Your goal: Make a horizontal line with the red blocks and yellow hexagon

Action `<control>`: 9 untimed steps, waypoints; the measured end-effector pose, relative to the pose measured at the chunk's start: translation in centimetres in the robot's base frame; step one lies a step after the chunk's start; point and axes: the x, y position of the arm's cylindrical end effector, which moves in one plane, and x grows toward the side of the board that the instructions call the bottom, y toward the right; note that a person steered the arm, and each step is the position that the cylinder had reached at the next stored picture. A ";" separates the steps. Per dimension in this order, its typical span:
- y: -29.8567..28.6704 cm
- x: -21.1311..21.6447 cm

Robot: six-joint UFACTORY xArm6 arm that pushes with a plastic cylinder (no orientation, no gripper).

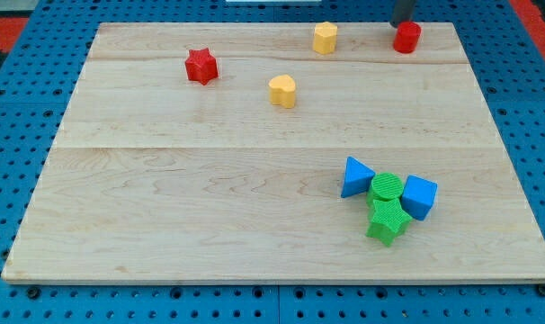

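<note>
A red star block (201,66) lies at the board's upper left. A yellow hexagon block (325,38) stands near the top edge, right of centre. A red cylinder block (406,37) stands to its right, near the top edge. My tip (402,23) shows only as a short dark stub at the view's top edge, right behind the red cylinder and touching or nearly touching it. A yellow heart-shaped block (282,91) lies below and to the left of the hexagon.
At the lower right sits a cluster: a blue triangle block (354,176), a green cylinder (387,187), a blue block (419,196) and a green star-like block (387,221). The wooden board (165,198) lies on a blue pegboard.
</note>
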 end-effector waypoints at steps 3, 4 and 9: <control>3.2 0.9; 1.8 1.9; -18.5 15.0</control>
